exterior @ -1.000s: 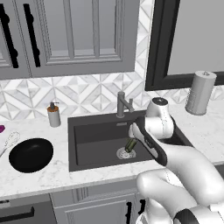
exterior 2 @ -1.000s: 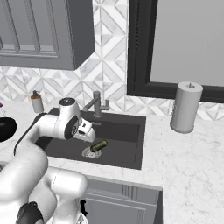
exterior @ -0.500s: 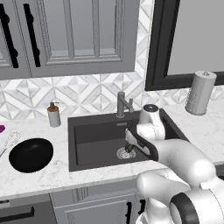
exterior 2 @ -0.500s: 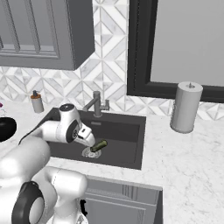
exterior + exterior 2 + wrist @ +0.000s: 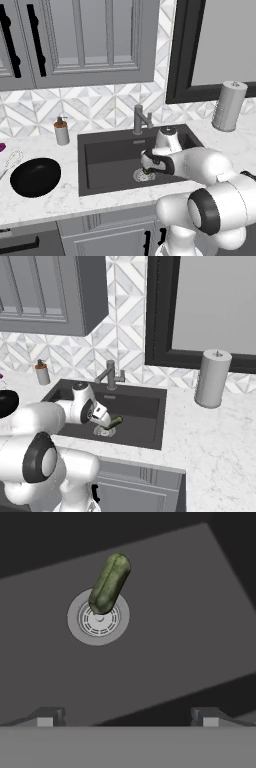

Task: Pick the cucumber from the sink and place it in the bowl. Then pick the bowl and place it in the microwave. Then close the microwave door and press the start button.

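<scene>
Reaching down into the sink (image 5: pixel 107 155) — first leg of the task, nothing yet picked. Hovered the gripper (image 5: pixel 127 714) above the basin floor, fingers set well apart and empty, tips showing at the bottom corners of the hand view. Lay the cucumber (image 5: pixel 109 583) on the dark floor of the basin, one end resting over the round metal drain (image 5: pixel 98 618), the other pointing away toward the far side — visible in the right base view too (image 5: pixel 114 422), just beside the wrist. Sat off-centre in the hand view, up and to the left of the gap between the fingers, so probably needed a shift that way before any descent. Judged the wide spread as preparation for straddling the cucumber across its narrow width. Waited the bowl (image 5: pixel 35 176) on the counter (image 5: pixel 60 200) to the left of the sink, near the soap dispenser (image 5: pixel 61 131), empty and well apart from the arm.
</scene>
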Robot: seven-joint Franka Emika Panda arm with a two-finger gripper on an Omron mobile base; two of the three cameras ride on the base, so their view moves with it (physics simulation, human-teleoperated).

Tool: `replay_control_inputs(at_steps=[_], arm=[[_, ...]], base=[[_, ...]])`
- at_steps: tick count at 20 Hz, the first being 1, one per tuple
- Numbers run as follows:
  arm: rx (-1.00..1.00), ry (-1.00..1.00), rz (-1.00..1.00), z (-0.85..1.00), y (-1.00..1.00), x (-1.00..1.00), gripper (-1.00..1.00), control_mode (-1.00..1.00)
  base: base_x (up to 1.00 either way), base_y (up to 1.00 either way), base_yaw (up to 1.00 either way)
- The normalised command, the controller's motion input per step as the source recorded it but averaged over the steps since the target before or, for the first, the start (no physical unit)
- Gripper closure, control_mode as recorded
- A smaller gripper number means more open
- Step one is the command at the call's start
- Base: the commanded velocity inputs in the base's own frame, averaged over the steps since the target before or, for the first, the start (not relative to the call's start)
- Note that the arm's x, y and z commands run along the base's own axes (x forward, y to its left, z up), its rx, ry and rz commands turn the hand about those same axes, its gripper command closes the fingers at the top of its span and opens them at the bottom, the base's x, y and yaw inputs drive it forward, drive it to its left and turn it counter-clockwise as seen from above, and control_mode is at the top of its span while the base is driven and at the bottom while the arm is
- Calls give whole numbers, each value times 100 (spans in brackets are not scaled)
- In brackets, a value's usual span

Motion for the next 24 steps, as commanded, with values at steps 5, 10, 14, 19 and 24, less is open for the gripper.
replay_control_inputs(at_steps=[5, 10, 14, 19, 24], arm=[[0, 1, 0, -25, 0, 30, -100, -100], [0, 0, 0, -19, -4, 39, -100, -100], [0, 0, 0, -24, 0, 36, -100, -100], [0, 0, 0, -40, 0, 28, -100, -100], [0, 0, 0, -33, 0, 28, -100, -100]], base=[[0, 0, 0], [0, 0, 0], [0, 0, 0], [0, 0, 0], [0, 0, 0]])
